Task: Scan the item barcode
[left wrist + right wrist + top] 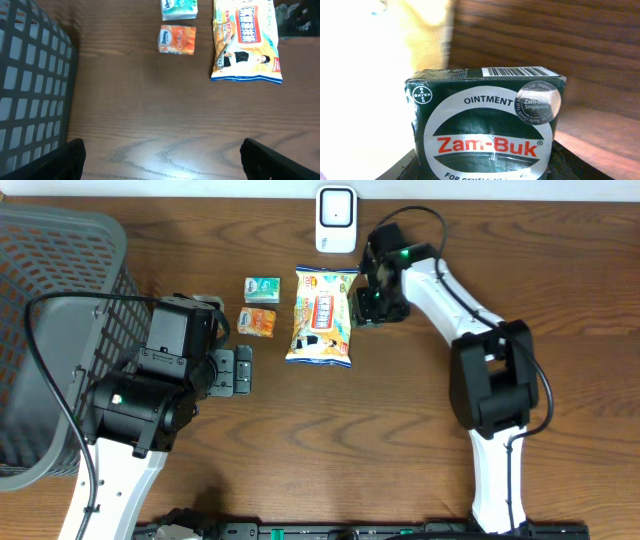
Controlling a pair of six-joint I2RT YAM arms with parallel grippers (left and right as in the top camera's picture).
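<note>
– From above, where do the arms sit?
– The left gripper (pixel 232 370) hangs over the table (pixel 400 440) just right of the basket (pixel 60 300), jaws wide apart and empty. The right gripper (pixel 365 307) is at the far side, just right of the snack bag (pixel 322 315) and near the scanner (pixel 337 220), which stands at the far edge.
– Anything else lying about?
– A green packet (pixel 262 288) and an orange packet (pixel 258 321) lie left of the snack bag, the green one farther back.

– And the left wrist camera?
– Its two fingertips (pixel 70 160) show in the bottom corners, well apart, with bare wood between them. The basket wall is on the left. The packets and the snack bag lie far ahead.

– The right wrist?
– A dark green ointment box (pixel 485 130) fills the view, upright, label facing the camera. The jaws look clamped on its lower sides, though only dark edges of them show. The barcode (pixel 517 71) runs along the box's top edge, and a round silver sticker (pixel 538 101) sits at the upper right of the label. The snack bag is a bright blur behind on the left.
</note>
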